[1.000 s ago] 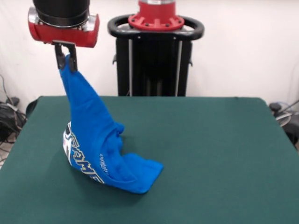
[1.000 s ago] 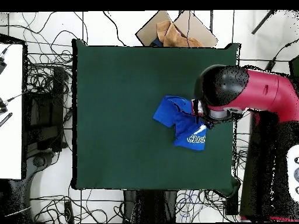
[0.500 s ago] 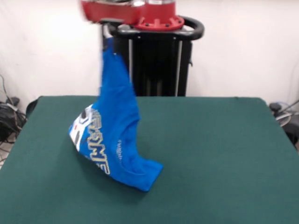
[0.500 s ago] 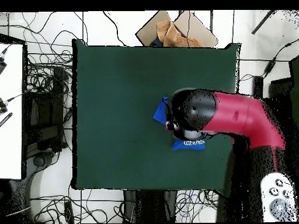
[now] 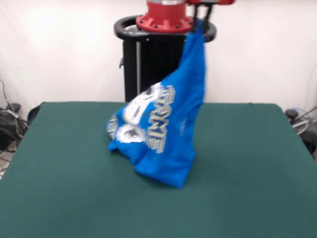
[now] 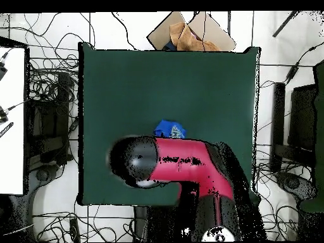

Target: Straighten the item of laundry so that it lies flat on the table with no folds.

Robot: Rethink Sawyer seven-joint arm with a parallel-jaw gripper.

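Shirt hanging lengthwise from pincer, hem touching table

Large rectangular table covered in dark green felt-like cloth. Small bright blue short-sleeved T-shirt with white-grey print hangs bunched; only its lowest fold touches the cloth, near table centre.
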